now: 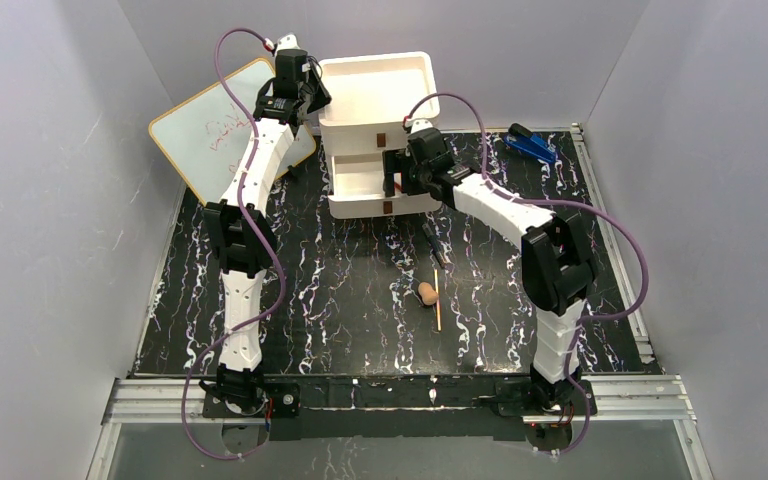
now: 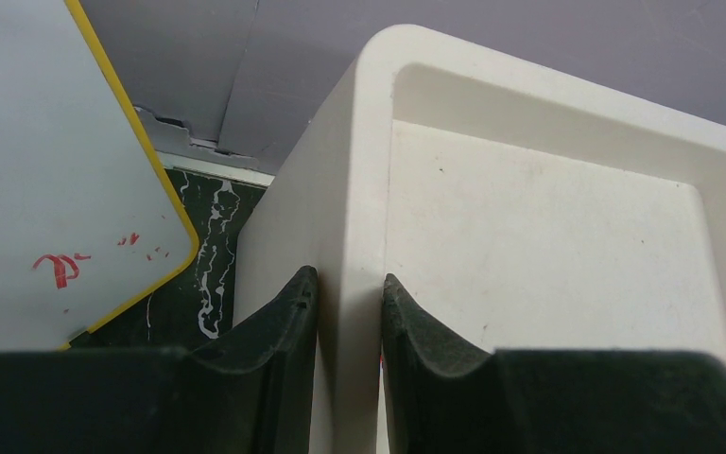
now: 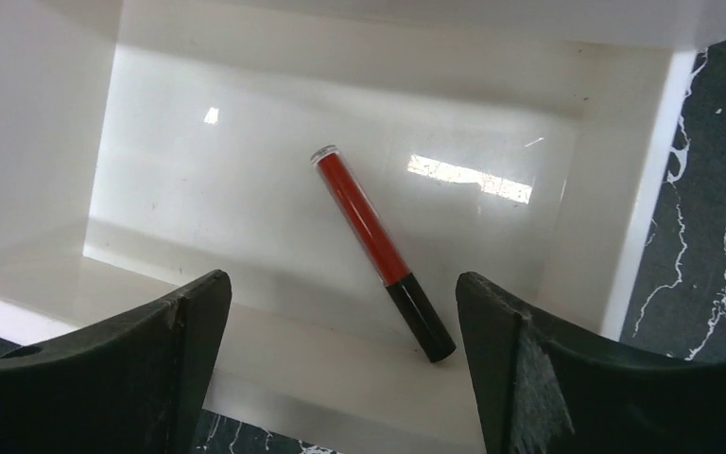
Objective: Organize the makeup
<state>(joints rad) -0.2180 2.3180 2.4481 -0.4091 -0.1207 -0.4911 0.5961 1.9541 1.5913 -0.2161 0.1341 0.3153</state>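
Top view gives the layout: white drawer box (image 1: 332,140) at rear centre of the black, white-veined table (image 1: 310,300), w/ its top tray (image 1: 375,88) open upward and a lower drawer (image 1: 355,185) standing out toward the arms. Only this view shows the loose makeup on the table, well in front of the box. A tan egg-shaped sponge (image 1: 426,293) lies just beside a thin yellow stick (image 1: 437,300), w/ a dark pencil (image 1: 437,243) a bit further back. Also here: a yellow-framed whiteboard (image 1: 215,135) w/ red scribbles leaning at rear left, and a blue clip (image 1: 530,145) at rear right.

Right wrist view shows what the top view can't. Inside the lower drawer lies a slim red tube (image 3: 378,248) — clear barrel filled red, black cap. It lies flat and diagonal on the glossy white floor, cap end toward the near wall in that view. The right gripper (image 3: 340,293) hangs above it, jaws spread wide, nothing btwn them, clear of the tube.

Left wrist view: the left gripper (image 2: 350,312) is clenched on the top tray's left wall, short of a rounded corner — one pad outside, one inside, both pressed to the plastic. The tray is smooth, matte, off-white plastic w/ faint specks. All pads are dark, curved and rubbery-looking; the right gripper's right-hand one looks scuffed grey on its inner face.
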